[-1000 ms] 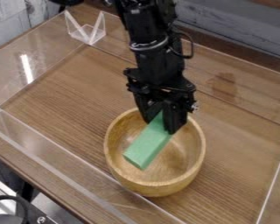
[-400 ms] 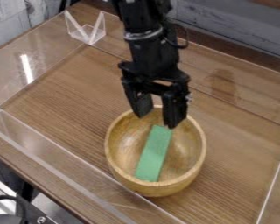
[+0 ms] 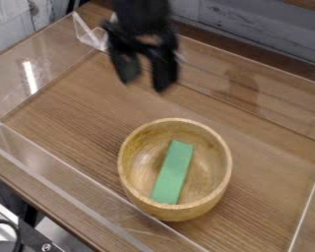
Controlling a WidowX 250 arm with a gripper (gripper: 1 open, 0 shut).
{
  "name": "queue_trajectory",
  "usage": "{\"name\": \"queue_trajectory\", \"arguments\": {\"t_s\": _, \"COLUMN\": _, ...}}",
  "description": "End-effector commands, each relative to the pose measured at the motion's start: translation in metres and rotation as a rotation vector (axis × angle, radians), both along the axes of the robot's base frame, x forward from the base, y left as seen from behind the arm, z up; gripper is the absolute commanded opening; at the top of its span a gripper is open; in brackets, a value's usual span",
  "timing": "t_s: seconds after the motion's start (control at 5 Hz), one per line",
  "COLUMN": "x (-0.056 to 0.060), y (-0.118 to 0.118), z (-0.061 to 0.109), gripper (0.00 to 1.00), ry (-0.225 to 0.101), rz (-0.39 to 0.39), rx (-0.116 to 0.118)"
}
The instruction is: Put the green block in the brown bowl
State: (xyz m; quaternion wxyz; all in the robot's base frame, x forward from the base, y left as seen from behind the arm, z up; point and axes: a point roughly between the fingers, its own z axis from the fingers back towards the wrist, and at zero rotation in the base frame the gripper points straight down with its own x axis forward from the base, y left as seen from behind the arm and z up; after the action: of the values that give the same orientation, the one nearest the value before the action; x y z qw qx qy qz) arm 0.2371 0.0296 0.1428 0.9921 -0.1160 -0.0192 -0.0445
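The green block (image 3: 175, 172) lies in the brown bowl (image 3: 137, 150), long axis toward one o'clock, at five o'clock from the wide-open, empty gripper (image 3: 143, 71).

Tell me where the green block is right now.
In the camera view, the green block lies flat inside the brown bowl, in the lower middle of the picture on the wooden table. The open claw is above and to its left, clear of it.
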Motion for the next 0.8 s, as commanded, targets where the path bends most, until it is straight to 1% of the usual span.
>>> {"name": "queue_trajectory", "arguments": {"t_s": 0.0, "x": 0.015, "y": 0.05, "z": 0.038, "gripper": 1.0, "ry": -0.103, "rz": 0.076, "rx": 0.085}}
{"name": "queue_trajectory", "arguments": {"t_s": 0.2, "x": 0.02, "y": 0.091, "z": 0.041, "gripper": 1.0, "ry": -0.128, "rz": 0.104, "rx": 0.126}}
{"name": "queue_trajectory", "arguments": {"t_s": 0.4, "x": 0.008, "y": 0.097, "z": 0.038, "gripper": 1.0, "ry": -0.128, "rz": 0.091, "rx": 0.13}}
{"name": "queue_trajectory", "arguments": {"t_s": 0.6, "x": -0.004, "y": 0.084, "z": 0.037, "gripper": 1.0, "ry": -0.127, "rz": 0.059, "rx": 0.128}}
